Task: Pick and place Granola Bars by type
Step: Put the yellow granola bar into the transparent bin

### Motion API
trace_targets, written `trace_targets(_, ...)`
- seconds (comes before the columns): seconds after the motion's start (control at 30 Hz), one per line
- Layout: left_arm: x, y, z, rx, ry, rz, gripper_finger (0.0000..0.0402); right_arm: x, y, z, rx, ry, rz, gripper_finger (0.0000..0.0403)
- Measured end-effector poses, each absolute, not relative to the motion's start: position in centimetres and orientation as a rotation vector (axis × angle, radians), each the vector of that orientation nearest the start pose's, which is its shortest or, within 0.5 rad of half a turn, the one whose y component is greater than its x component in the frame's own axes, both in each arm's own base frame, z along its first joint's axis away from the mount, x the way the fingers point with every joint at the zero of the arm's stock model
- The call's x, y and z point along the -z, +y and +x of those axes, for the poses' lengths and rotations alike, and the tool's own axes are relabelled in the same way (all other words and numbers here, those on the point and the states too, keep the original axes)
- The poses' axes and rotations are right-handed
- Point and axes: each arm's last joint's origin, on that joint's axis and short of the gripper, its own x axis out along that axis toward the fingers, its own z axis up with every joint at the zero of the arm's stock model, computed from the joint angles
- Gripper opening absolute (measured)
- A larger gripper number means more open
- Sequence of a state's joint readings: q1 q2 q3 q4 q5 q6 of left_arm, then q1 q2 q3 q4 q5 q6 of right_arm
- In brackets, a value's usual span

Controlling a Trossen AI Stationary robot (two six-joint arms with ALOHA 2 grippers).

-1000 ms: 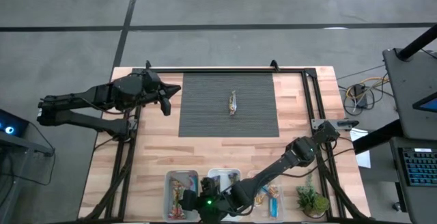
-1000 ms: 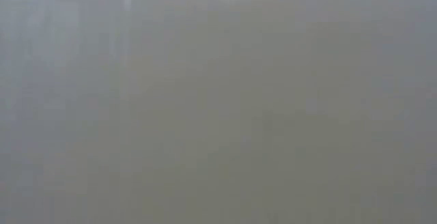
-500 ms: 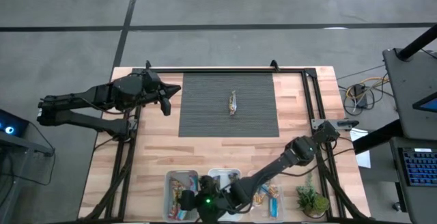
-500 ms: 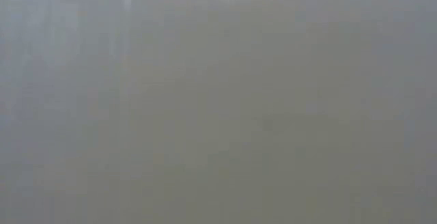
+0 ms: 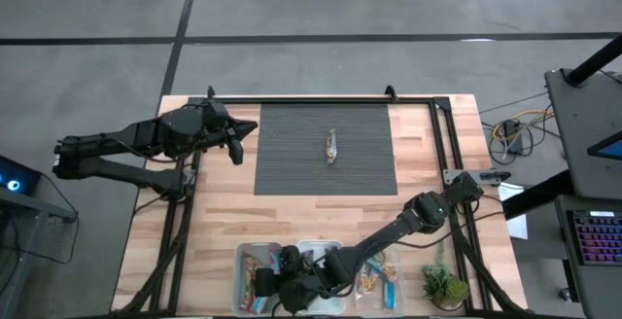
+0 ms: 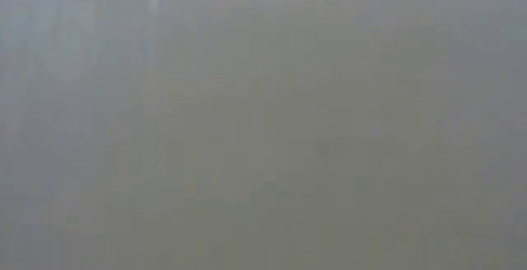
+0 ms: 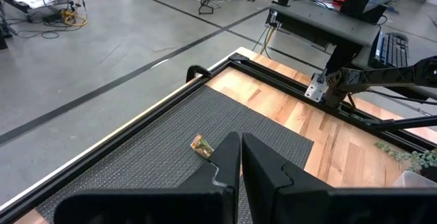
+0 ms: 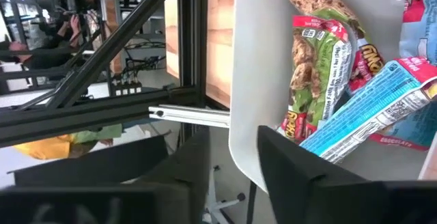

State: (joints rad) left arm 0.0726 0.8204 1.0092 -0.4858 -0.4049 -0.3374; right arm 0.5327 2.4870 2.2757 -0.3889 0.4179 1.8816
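One granola bar (image 5: 331, 147) (image 7: 201, 145) lies flat on the dark ribbed mat (image 5: 292, 163). Other granola bars lie in three clear bins at the near edge; a red-and-green one (image 8: 319, 60) and a blue one (image 8: 382, 108) show past a white bin wall (image 8: 242, 60). My right gripper (image 5: 275, 280) (image 8: 235, 159) hovers over the left and middle bins, fingers apart with nothing between them. My left gripper (image 5: 235, 150) (image 7: 240, 145) is shut and empty, held above the table's far left. The low view shows only grey haze.
The left bin (image 5: 246, 259), middle bin (image 5: 321, 249) and right bin (image 5: 389, 282) line the near edge. A small potted plant (image 5: 442, 285) stands to their right. A black rail frame (image 5: 321, 99) borders the table. Bare wood lies between mat and bins.
My right gripper has rolled about its own line over the bins and edged slightly toward the table's left; the green light on it no longer shows. The bar on the mat has not moved.
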Motion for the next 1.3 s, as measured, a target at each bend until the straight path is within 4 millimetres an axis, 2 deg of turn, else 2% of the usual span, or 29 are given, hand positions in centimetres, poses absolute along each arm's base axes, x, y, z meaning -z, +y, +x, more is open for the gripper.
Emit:
trace_targets(0.17,-37.4,2.3,15.8,-0.518,0.213,-0.279,0.0,-21.8,27.4,48.8,0.406,0.449,1.557,0.0051)
trace_targets(0.3,-37.4,2.3,15.8,-0.519,0.213,-0.279,0.0,-21.8,27.4,48.8,0.407,0.448,1.56,0.0019)
trace_targets(0.5,-37.4,2.3,15.8,-0.519,0.213,-0.279,0.0,-21.8,27.4,48.7,0.404,0.45,1.549,0.0009)
trace_targets(0.63,-37.4,2.3,15.8,-0.519,0.213,-0.279,0.0,-22.5,27.3,48.6,0.372,0.455,1.475,0.0009)
trace_targets(0.87,-37.4,2.3,15.8,-0.518,0.213,-0.279,0.0,-26.0,26.3,47.7,0.305,0.467,1.255,0.0009)
trace_targets(1.03,-37.4,2.3,15.8,-0.518,0.211,-0.279,0.0,-28.9,24.7,45.7,0.356,0.527,1.066,0.0008)
trace_targets(1.3,-37.4,2.3,15.8,-0.515,0.209,-0.282,0.0,-34.3,21.4,42.0,0.44,0.532,0.8,0.0008)
